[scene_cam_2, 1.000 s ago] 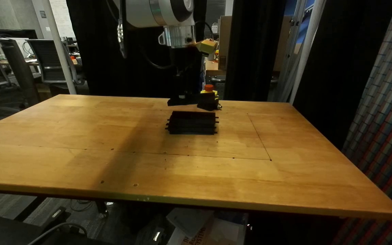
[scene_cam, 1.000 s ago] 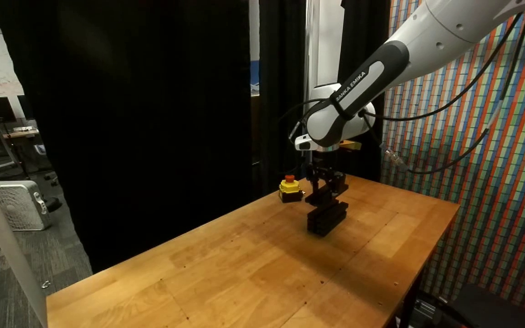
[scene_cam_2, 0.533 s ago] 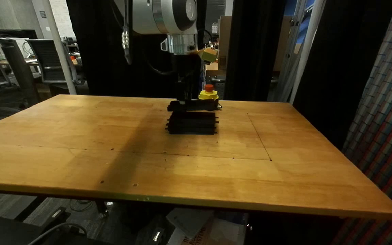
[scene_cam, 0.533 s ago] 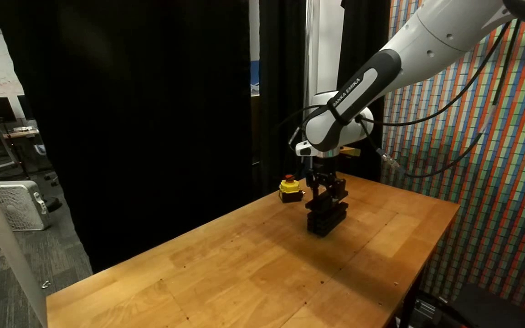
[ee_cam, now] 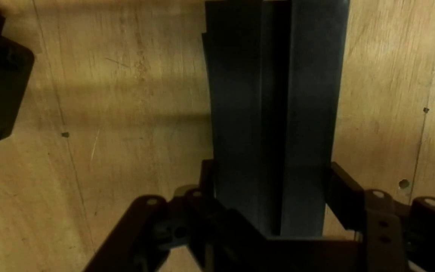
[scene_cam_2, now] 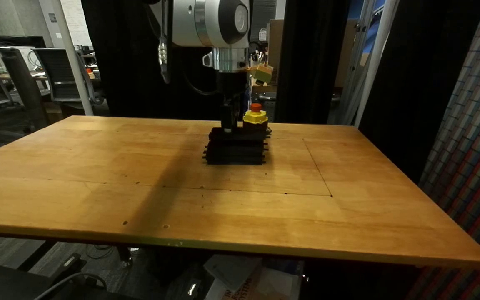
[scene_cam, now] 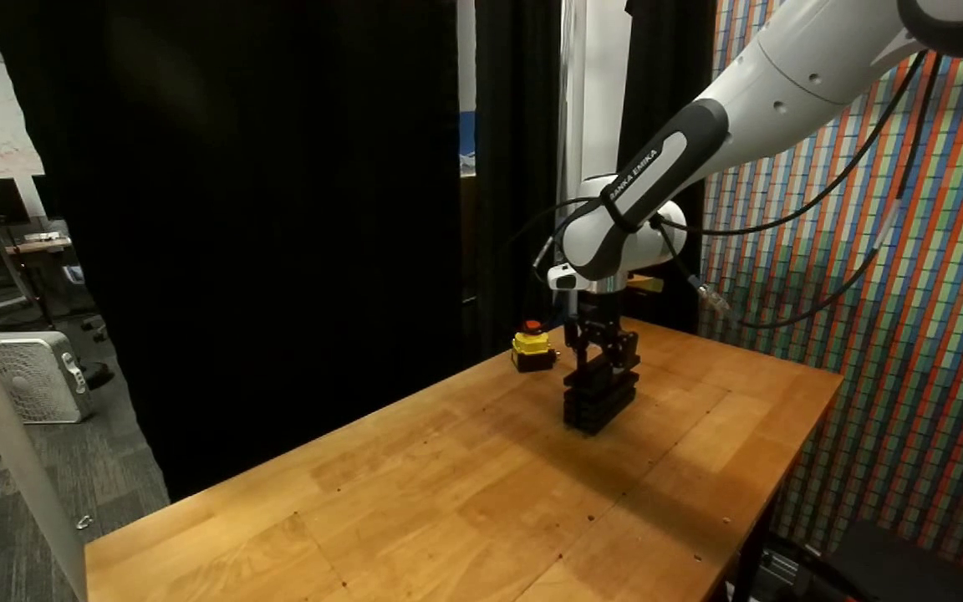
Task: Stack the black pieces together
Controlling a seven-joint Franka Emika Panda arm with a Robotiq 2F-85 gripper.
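Note:
A stack of long black pieces (scene_cam: 598, 411) stands on the wooden table and shows in both exterior views (scene_cam_2: 235, 155). My gripper (scene_cam: 601, 364) points down over the stack and is shut on another long black piece (scene_cam_2: 242, 134). That piece lies level along the top of the stack, with no gap showing between them. In the wrist view my gripper (ee_cam: 271, 165) has one finger at each long side of the held black piece (ee_cam: 311, 113), which has a dark groove along it. Dark on dark hides the exact contact with the stack.
A yellow emergency stop with a red button (scene_cam: 532, 343) stands close beside the stack, behind it in an exterior view (scene_cam_2: 256, 115). Its black base (ee_cam: 4, 87) shows at the left of the wrist view. The wooden table (scene_cam: 415, 493) extends away from the stack.
My gripper has moved down with the held black piece. The piece was tilted above the stack, then levelled, and the gap under it has closed. The stack has not moved.

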